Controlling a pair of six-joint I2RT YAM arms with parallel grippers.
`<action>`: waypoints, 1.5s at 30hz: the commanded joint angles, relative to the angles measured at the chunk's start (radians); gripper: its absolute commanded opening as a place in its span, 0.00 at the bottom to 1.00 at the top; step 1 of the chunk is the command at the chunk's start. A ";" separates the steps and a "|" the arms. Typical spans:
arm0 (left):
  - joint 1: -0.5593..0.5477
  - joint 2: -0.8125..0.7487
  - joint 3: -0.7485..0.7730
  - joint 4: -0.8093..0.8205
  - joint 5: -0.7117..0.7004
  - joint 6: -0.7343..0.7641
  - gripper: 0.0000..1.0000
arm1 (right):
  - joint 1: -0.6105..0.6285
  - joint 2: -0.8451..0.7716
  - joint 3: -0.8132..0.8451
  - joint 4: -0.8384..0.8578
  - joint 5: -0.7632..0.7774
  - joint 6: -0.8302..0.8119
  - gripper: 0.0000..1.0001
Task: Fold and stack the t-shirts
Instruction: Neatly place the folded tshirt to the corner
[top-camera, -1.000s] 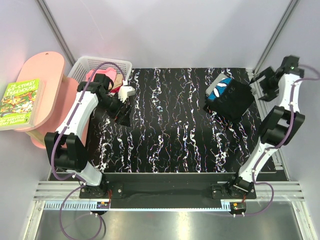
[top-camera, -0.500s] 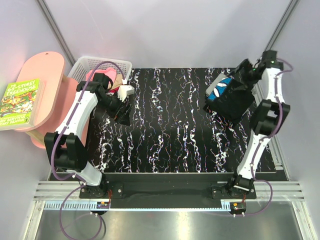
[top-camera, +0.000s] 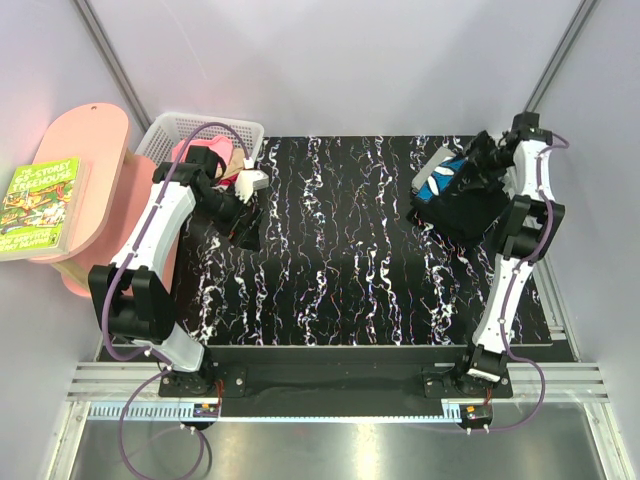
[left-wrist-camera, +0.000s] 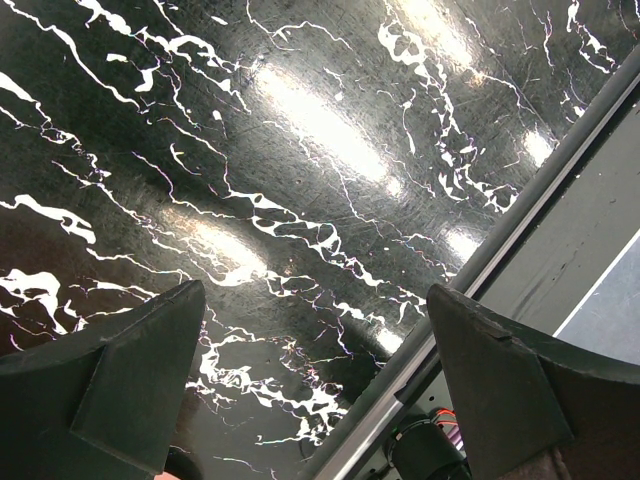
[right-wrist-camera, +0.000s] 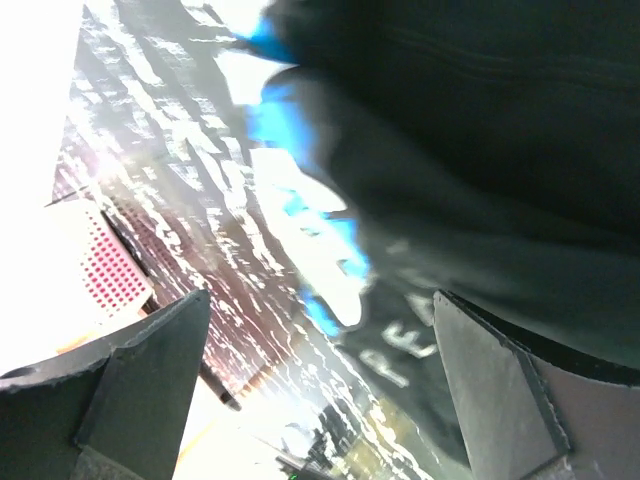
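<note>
Hovering with jaws apart, our right pincer (right-wrist-camera: 320, 395) has the black t-shirt (right-wrist-camera: 480, 150) right beneath it. It looks limp and light, so we'd pinch 1 doubled edge. Our left pincer (left-wrist-camera: 315, 390), also apart, holds nothing; a pink t-shirt (top-camera: 200, 152) lies near it in the basket (top-camera: 165, 128).

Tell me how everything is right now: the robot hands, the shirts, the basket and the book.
left gripper: open, empty, above the table.
right gripper: open, empty, over the black t-shirt.
black t-shirt: folded, lying on top.
blue-and-white printed t-shirt: under the black one, edge peeking out.
pink t-shirt: crumpled, in the basket.
basket: upright, holding clothes.
book: closed, flat on the pink stool.
</note>
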 joint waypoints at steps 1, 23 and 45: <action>0.013 -0.027 0.034 0.014 0.036 -0.013 0.99 | 0.072 -0.121 0.137 -0.024 0.004 -0.060 1.00; 0.042 -0.062 0.035 0.046 0.066 -0.066 0.99 | 0.206 -0.353 -0.588 0.295 0.061 -0.040 1.00; 0.051 -0.104 0.057 0.236 -0.056 -0.296 0.99 | 0.227 -0.866 -0.699 0.318 0.117 -0.161 1.00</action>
